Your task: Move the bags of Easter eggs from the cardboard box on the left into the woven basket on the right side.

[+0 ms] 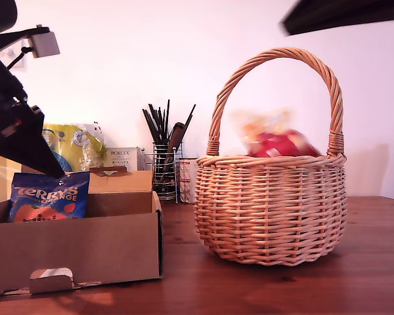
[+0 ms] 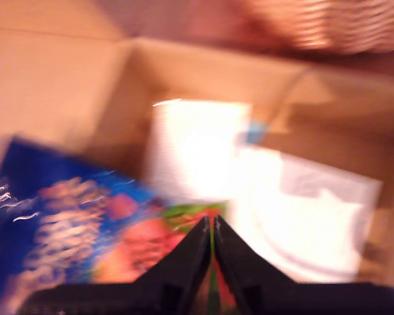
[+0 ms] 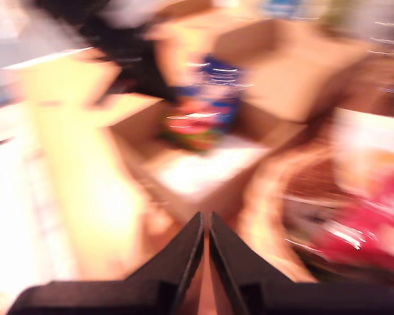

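A dark reddish-brown wooden table (image 1: 282, 289) fills the foreground, with a plain white wall (image 1: 138, 59) behind it. Against that wall, towards the exterior view's left, stands a large yellow-and-blue plastic pack (image 1: 75, 146), glossy and partly hidden. Just beside it sits a small pale carton (image 1: 121, 158) with "PORLEX" printed on it. Next along is a wire utensil holder (image 1: 164, 172) packed with dark, thin utensils (image 1: 163, 123) fanning upwards. A small white container with red markings (image 1: 186, 178) stands touching or just beside the holder, its label illegible
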Controlling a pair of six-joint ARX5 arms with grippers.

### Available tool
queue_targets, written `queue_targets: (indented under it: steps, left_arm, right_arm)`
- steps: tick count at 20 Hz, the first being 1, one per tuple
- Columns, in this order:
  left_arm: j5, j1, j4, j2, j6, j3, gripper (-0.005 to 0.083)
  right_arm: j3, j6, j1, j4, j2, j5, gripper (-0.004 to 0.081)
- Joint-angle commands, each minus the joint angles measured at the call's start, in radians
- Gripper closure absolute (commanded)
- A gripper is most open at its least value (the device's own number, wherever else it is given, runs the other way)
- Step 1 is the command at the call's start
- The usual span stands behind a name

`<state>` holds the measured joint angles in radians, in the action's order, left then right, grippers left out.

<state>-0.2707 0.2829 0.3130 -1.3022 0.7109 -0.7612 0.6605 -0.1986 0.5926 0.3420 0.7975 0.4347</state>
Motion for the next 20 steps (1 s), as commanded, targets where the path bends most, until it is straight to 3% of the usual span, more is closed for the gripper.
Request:
queue_targets:
  steps: [1, 2, 3, 4, 12, 20]
  left_arm:
    - [-0.009, -0.024, -0.003, -0.019, 0.071, 0.002, 0.0252]
    - [-0.008, -0.036, -0.005, -0.037, 0.071, 0.002, 0.0132]
    - [0.002, -0.04, -0.009, -0.055, 0.166, 0.002, 0.0067]
    - [0.008, -0.041, -0.028, -0.075, 0.197, 0.002, 0.0056]
    - [0.065, -0.071, -0.22, -0.278, 0.242, 0.002, 0.0056]
    - [0.096, -0.089, -0.224, -0.428, 0.258, 0.002, 0.0061]
  right_arm:
    - [0.004, 0.02, 0.011, -0.009, 0.011, 0.003, 0.0783]
    - [0.004, 0.02, 0.015, -0.008, 0.015, -0.001, 0.0783]
    - [0.004, 0.02, 0.015, -0.011, 0.017, -0.001, 0.0783]
    - [0.004, 0.02, 0.015, -0.016, 0.017, -0.001, 0.0783]
    - [0.004, 0.018, 0.014, -0.015, 0.017, -0.026, 0.0783]
    - [0.004, 0.015, 0.014, -0.015, 0.017, -0.03, 0.0783]
